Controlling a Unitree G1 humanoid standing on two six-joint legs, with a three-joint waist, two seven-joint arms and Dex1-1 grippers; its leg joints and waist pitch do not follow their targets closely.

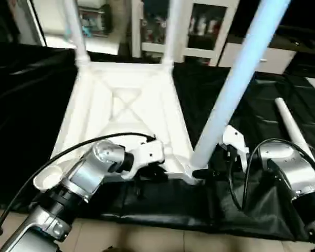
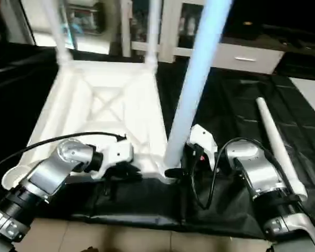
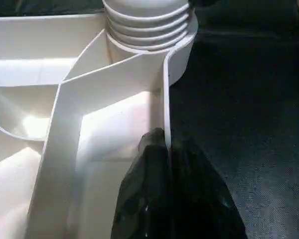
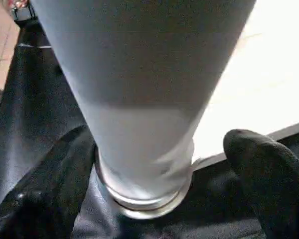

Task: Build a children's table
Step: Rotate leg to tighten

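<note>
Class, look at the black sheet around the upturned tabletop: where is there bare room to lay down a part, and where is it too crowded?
Bare sheet lies between the tabletop and the loose leg on the right, and along the tabletop's left side. The near right corner is crowded: the left gripper pinches the rim there, and the right gripper straddles the leg at its socket.

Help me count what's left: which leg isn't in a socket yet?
The leg lying flat on the black cloth, beside the right arm. The other three stand upright in the tabletop's corner sockets.
</note>
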